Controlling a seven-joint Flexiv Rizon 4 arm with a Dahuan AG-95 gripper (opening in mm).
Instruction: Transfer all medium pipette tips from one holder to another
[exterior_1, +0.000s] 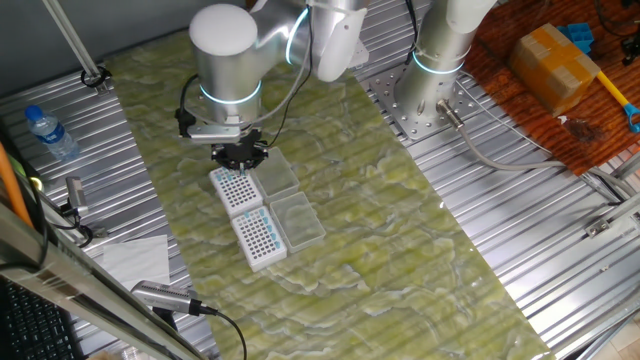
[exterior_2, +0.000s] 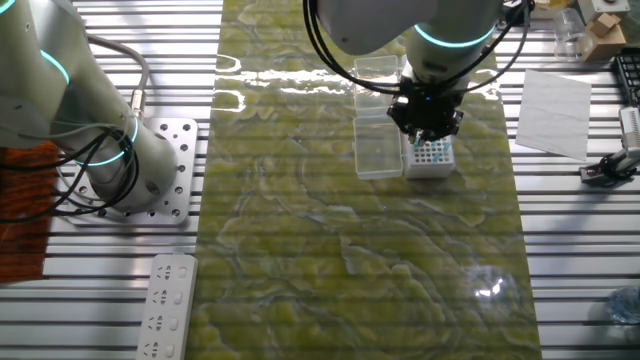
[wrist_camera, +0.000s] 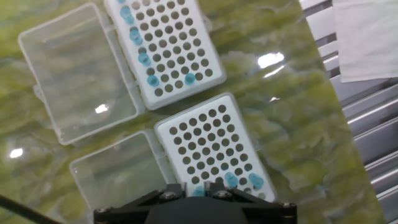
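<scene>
So the gripper (wrist_camera: 198, 198) only shows as a dark housing at the bottom edge of the hand view, and the fingertips themselves show only small in the fixed views, so I honestly can't tell if they're spread or pinched on anything.

Right under that housing sits the near tip holder (wrist_camera: 214, 151), a white block with a grid of dark round holes. Only a few medium pipette tips (wrist_camera: 231, 180) are in it: light-blue round tops clustered in the rows closest to the gripper, a couple of them partly hidden by the housing. Everything else in that rack is bare holes.

The far tip holder (wrist_camera: 169, 45) is the same kind of white block, just beyond the first one. It has a line of blue tops running down its left column, plus one more blue top in the row nearest the first holder.

All the tips stand upright in their holes, long axis vertical, so from above you just get blue dots.

Each holder has a clear hinged lid (wrist_camera: 78, 71) lying open flat beside it on the green marbled mat (wrist_camera: 298, 124).

In one fixed view the arm (exterior_1: 226, 60) hangs directly over the racks.
</scene>
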